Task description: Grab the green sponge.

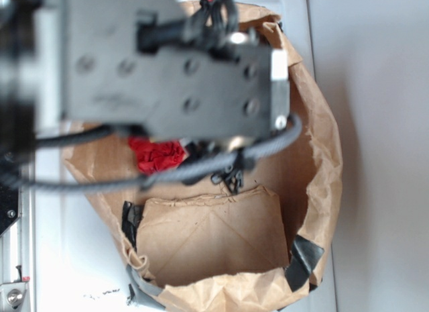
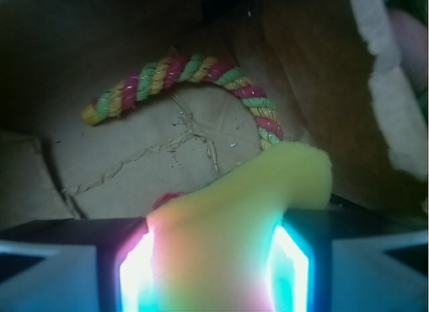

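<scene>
In the wrist view a pale yellow foam wedge, the green sponge, fills the lower middle, pinched between my two lit fingers. My gripper is shut on it and holds it above the floor of the paper bag. In the exterior view my arm reaches over the brown paper bag; the sponge and the fingers are hidden there beneath the arm.
A curved rope of red, yellow and green strands lies on the bag floor beyond the sponge. A red ruffled cloth ball sits in the bag under my arm. The bag's walls rise on all sides. The bag's pale crumpled paper rim is at the right.
</scene>
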{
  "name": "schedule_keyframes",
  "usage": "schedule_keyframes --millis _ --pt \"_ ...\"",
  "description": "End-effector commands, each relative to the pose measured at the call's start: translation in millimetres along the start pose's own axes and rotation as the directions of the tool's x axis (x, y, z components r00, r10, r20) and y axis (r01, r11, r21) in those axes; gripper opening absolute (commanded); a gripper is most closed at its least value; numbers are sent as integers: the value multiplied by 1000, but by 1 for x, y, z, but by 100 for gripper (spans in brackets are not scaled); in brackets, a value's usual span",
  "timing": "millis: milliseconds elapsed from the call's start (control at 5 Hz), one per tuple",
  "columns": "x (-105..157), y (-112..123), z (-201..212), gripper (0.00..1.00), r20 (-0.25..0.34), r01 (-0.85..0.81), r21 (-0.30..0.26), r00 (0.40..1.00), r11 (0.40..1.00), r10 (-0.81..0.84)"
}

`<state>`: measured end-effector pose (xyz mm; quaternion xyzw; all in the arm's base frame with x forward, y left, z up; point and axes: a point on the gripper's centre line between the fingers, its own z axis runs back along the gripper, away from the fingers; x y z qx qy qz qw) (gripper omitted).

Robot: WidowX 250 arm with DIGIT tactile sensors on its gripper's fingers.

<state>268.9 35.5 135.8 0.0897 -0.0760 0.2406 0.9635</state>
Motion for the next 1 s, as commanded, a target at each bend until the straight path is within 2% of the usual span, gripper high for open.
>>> schedule_keyframes --millis 0,200,400,800 --pt "9 -3 27 0 162 209 -104 968 972 -191" --pt "13 -4 39 0 148 320 -148 943 936 -299" --pt "12 -7 52 0 130 387 -150 920 910 -370" --pt "7 -10 55 0 135 403 -127 912 906 -387"
